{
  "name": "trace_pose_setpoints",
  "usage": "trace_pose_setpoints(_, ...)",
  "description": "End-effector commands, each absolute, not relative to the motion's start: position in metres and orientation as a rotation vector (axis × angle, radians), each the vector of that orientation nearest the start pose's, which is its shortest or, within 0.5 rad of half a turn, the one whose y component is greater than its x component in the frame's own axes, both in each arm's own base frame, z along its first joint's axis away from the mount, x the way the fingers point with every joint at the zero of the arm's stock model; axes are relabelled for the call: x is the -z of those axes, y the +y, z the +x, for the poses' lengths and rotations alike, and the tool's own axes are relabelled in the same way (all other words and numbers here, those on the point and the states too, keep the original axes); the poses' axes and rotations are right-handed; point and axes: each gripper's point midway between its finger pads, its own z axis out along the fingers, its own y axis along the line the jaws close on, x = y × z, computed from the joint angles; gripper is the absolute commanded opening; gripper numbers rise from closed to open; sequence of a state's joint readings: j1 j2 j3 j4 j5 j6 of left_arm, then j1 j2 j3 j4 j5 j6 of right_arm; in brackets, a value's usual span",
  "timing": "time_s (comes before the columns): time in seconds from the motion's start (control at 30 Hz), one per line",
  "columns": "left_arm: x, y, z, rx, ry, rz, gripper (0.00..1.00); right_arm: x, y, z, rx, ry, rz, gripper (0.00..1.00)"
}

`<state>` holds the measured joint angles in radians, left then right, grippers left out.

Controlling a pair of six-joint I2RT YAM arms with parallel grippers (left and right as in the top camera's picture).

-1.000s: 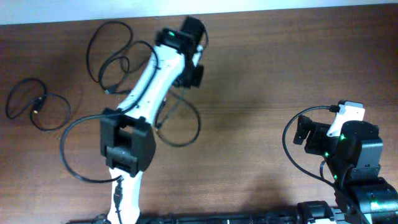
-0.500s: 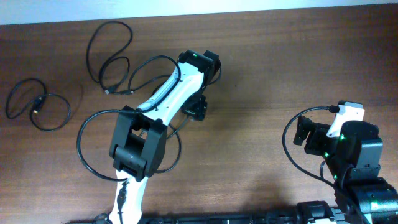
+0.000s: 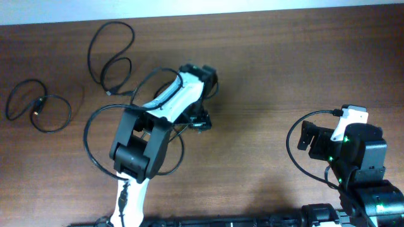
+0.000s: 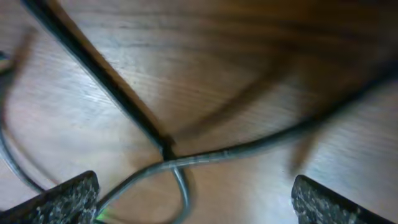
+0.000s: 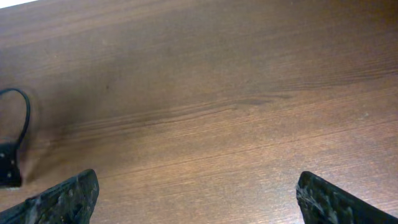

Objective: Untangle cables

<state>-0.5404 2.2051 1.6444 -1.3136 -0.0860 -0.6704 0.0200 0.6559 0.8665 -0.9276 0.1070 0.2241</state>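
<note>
**Desk:** Where are the cables sitting?

**Photographer:** Three thin black cords are lying on the brown wooden table [image 3: 271,69]. The first cord [image 3: 39,106] is looping at the far left. The second cord [image 3: 113,58] is curling near the back edge. The third cord [image 3: 182,150] is running beneath the white-and-black left arm [image 3: 173,101].

**Desk:** And the grippers?

**Photographer:** The black two-finger left gripper [image 4: 196,199] is hovering with jaws spread wide over crossing strands [image 4: 249,146], gripping nothing. The black right gripper [image 5: 196,199] is gaping over bare wood, well apart from the cords.

Black cables [image 4: 224,152] on a brown, wood-grained table [image 3: 284,63].
</note>
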Motion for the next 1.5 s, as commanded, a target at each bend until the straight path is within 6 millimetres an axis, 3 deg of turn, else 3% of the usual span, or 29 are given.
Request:
trace_pose_setpoints(0.0,0.009,-0.144,0.290,-0.527,3.294,-0.269,0.95,-0.224,-0.015,0.223,0.001,2.261,0.288,1.00)
trace_pose_setpoints(0.07,0.015,-0.142,0.289,-0.518,3.295,-0.285,0.84,-0.225,-0.015,0.224,0.000,2.256,0.288,1.00)
trace_pose_setpoints(0.1,0.020,-0.145,0.284,-0.478,3.312,-0.307,0.67,-0.225,-0.015,0.223,0.000,2.257,0.288,1.00)
trace_pose_setpoints(0.13,0.027,-0.150,0.280,-0.424,3.334,-0.320,0.57,-0.225,-0.015,0.223,0.000,2.259,0.288,1.00)
trace_pose_setpoints(0.2,0.040,-0.153,0.265,-0.367,3.381,-0.338,0.40,-0.224,-0.015,0.223,0.001,2.260,0.288,1.00)
trace_pose_setpoints(0.3,0.042,-0.150,0.259,-0.385,3.403,-0.285,0.23,-0.225,-0.015,0.224,0.000,2.256,0.288,1.00)
trace_pose_setpoints(0.37,0.043,-0.151,0.259,-0.389,3.401,-0.277,0.00,-0.224,-0.015,0.222,0.001,2.263,0.288,1.00)
trace_pose_setpoints(0.47,0.039,-0.146,0.265,-0.433,3.373,-0.175,0.00,-0.224,-0.015,0.223,0.001,2.262,0.288,1.00)
trace_pose_setpoints(0.53,0.018,-0.144,0.278,-0.465,3.351,-0.079,0.03,-0.226,-0.015,0.224,0.000,2.253,0.288,1.00)
trace_pose_setpoints(0.57,0.001,-0.145,0.289,-0.486,3.317,-0.036,0.13,-0.227,-0.015,0.225,-0.001,2.249,0.288,1.00)
trace_pose_setpoints(0.6,-0.007,-0.147,0.295,-0.487,3.295,-0.014,0.32,-0.227,-0.015,0.225,-0.001,2.248,0.288,1.00)
trace_pose_setpoints(0.63,-0.017,-0.154,0.304,-0.452,3.262,0.018,0.27,-0.226,-0.015,0.225,-0.001,2.250,0.288,1.00)
trace_pose_setpoints(0.67,-0.018,-0.157,0.306,-0.437,3.251,0.018,0.16,-0.226,-0.015,0.224,0.000,2.253,0.288,1.00)
trace_pose_setpoints(0.7,-0.018,-0.157,0.306,-0.438,3.252,0.018,0.22,-0.226,-0.015,0.224,-0.001,2.253,0.288,1.00)
trace_pose_setpoints(0.73,-0.018,-0.156,0.306,-0.440,3.252,0.018,0.53,-0.226,-0.015,0.224,-0.001,2.252,0.288,1.00)
trace_pose_setpoints(0.77,-0.018,-0.156,0.306,-0.441,3.250,0.006,0.61,-0.226,-0.015,0.224,-0.001,2.252,0.288,1.00)
trace_pose_setpoints(0.93,-0.003,-0.140,0.310,-0.561,3.178,0.015,0.52,-0.226,-0.015,0.224,-0.001,2.253,0.288,1.00)
trace_pose_setpoints(1.03,0.025,-0.138,0.296,-0.518,3.204,0.008,0.45,-0.226,-0.015,0.224,-0.001,2.253,0.288,1.00)
trace_pose_setpoints(1.1,0.048,-0.145,0.277,-0.383,3.276,0.042,0.34,-0.226,-0.015,0.224,0.000,2.253,0.287,1.00)
trace_pose_setpoints(1.17,0.054,-0.148,0.264,-0.325,3.327,0.094,0.30,-0.226,-0.016,0.224,0.000,2.251,0.288,1.00)
trace_pose_setpoints(1.2,0.055,-0.147,0.261,-0.319,3.338,0.096,0.21,-0.226,-0.016,0.224,0.000,2.251,0.288,1.00)
trace_pose_setpoints(1.23,0.058,-0.147,0.257,-0.311,3.351,0.094,0.00,-0.226,-0.015,0.224,0.000,2.252,0.287,1.00)
trace_pose_setpoints(1.3,0.060,-0.144,0.254,-0.329,3.352,0.097,0.00,-0.226,-0.015,0.224,-0.001,2.252,0.288,1.00)
trace_pose_setpoints(1.37,0.050,-0.138,0.270,-0.386,3.287,0.093,0.00,-0.226,-0.015,0.224,-0.001,2.252,0.288,1.00)
trace_pose_setpoints(1.43,0.009,-0.148,0.305,-0.263,3.184,0.069,0.00,-0.226,-0.015,0.224,-0.001,2.252,0.288,1.00)
trace_pose_setpoints(1.47,-0.021,-0.153,0.323,-0.192,3.111,0.073,0.00,-0.226,-0.015,0.224,0.000,2.253,0.288,1.00)
